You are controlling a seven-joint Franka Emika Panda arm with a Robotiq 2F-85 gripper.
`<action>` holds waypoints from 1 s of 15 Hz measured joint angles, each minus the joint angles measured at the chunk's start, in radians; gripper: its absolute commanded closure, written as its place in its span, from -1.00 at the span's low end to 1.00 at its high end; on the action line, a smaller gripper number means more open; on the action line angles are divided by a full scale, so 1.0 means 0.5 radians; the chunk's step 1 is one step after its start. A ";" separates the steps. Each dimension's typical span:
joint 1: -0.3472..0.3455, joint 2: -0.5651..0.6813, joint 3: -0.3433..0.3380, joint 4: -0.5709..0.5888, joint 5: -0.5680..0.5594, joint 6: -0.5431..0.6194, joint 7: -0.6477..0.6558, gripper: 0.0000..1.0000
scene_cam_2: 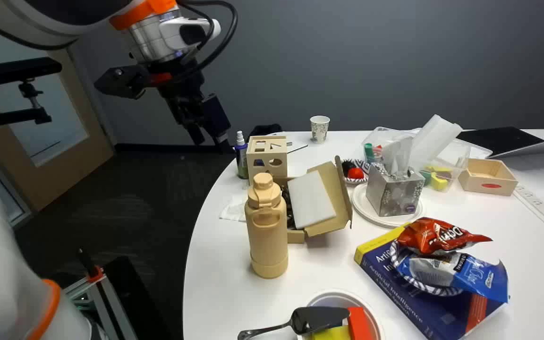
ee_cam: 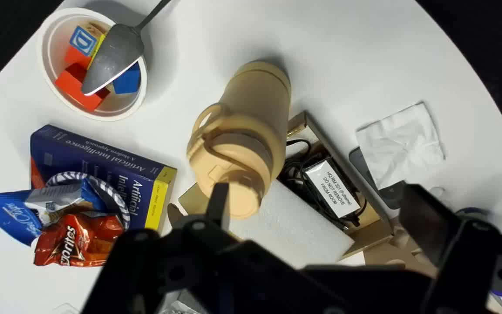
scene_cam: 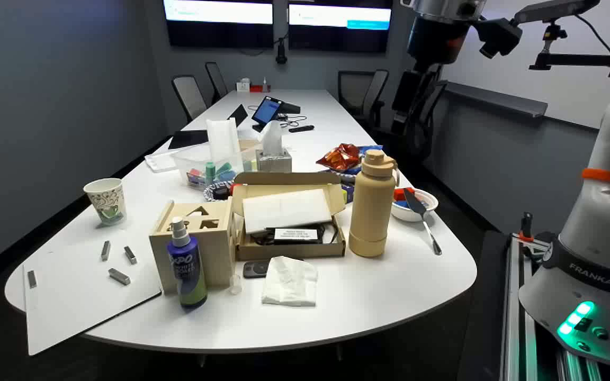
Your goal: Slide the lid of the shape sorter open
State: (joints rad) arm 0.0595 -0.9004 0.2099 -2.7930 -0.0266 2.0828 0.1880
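Here's the gripper [ee_cam: 314, 203], hanging high, jaws wide apart with nothing between them! A low sweep could topple the tan bottle [scene_cam: 373, 206]; beyond it the cardboard box [scene_cam: 299, 251], flap [scene_cam: 294, 178] raised, could snag the approach. Just beside that, on the table [scene_cam: 374, 296], sits the shape sorter [scene_cam: 217, 254], the spray bottle [scene_cam: 188, 270] close before it in an exterior view (tall, narrow, an easy skittle). Push the lid [scene_cam: 218, 212] askew and it may jam, or the whole body skid. Handsome thing, though: pale wood cube, dark cutouts, lid apparently closed.
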 measured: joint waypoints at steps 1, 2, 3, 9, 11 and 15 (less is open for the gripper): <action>0.000 0.002 0.000 -0.002 0.000 -0.003 0.000 -1.00; -0.001 0.006 0.000 -0.005 0.000 -0.003 0.000 -1.00; -0.001 0.009 -0.001 -0.003 -0.001 -0.003 0.000 -1.00; -0.066 0.312 0.062 0.151 -0.065 0.114 0.057 -1.00; -0.147 0.539 0.128 0.248 -0.098 0.224 0.053 -1.00; -0.266 1.019 0.283 0.504 -0.225 0.423 0.057 -1.00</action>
State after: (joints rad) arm -0.0734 -0.3911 0.3515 -2.5409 -0.1388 2.2944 0.2165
